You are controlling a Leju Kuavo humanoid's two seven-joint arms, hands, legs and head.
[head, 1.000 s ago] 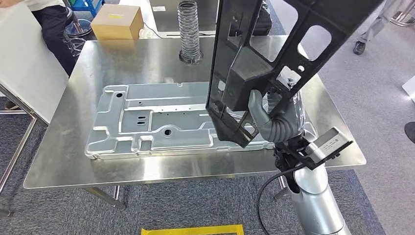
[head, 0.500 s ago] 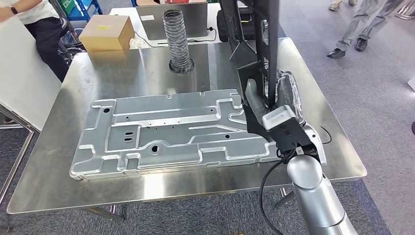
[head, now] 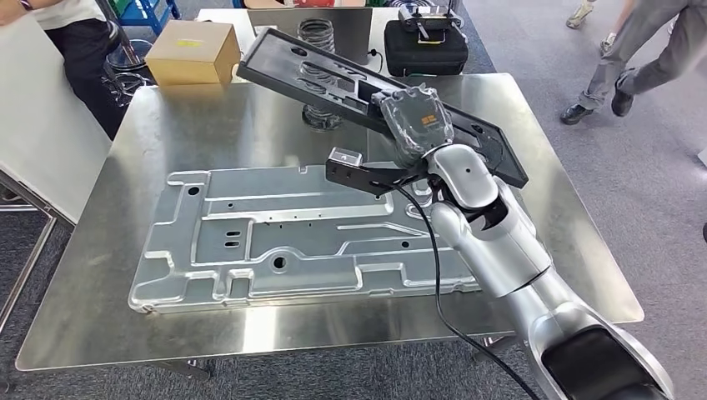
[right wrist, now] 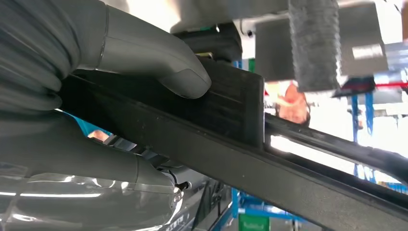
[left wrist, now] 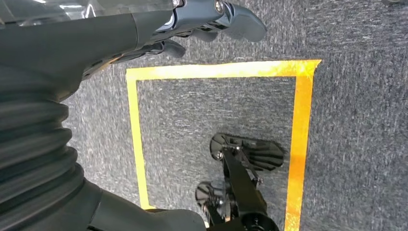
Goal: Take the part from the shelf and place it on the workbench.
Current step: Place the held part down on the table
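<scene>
Your right hand (head: 414, 123) gripped the long black part (head: 333, 79), held tilted above the bench's (head: 125, 325) far half; your left hand (left wrist: 211, 19) hung with nothing in it, fingers loosely apart.

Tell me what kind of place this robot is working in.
Probably a factory floor or workshop test area. A stainless steel workbench carries a large stamped metal panel, the right hand holds a long black plastic frame part above it, and yellow tape marks a box on the grey carpet.
</scene>
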